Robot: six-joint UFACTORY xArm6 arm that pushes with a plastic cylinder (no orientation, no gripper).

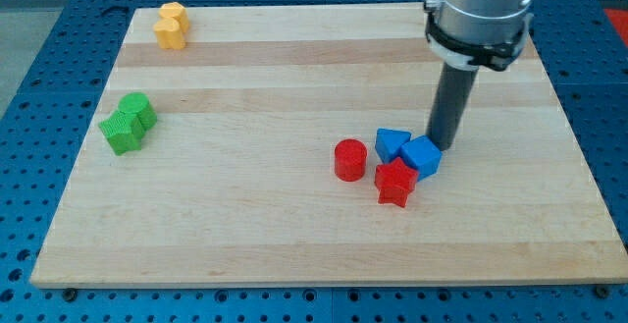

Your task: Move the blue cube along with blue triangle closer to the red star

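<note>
The blue cube sits right of centre on the wooden board, touching the blue triangle on its left. The red star lies just below both, touching them. My tip stands at the cube's upper right edge, against it or nearly so. The dark rod rises from there to the grey arm at the view's top right.
A red cylinder stands left of the blue triangle. Green blocks lie at the view's left, yellow blocks at the top left. The wooden board ends on a blue pegboard table.
</note>
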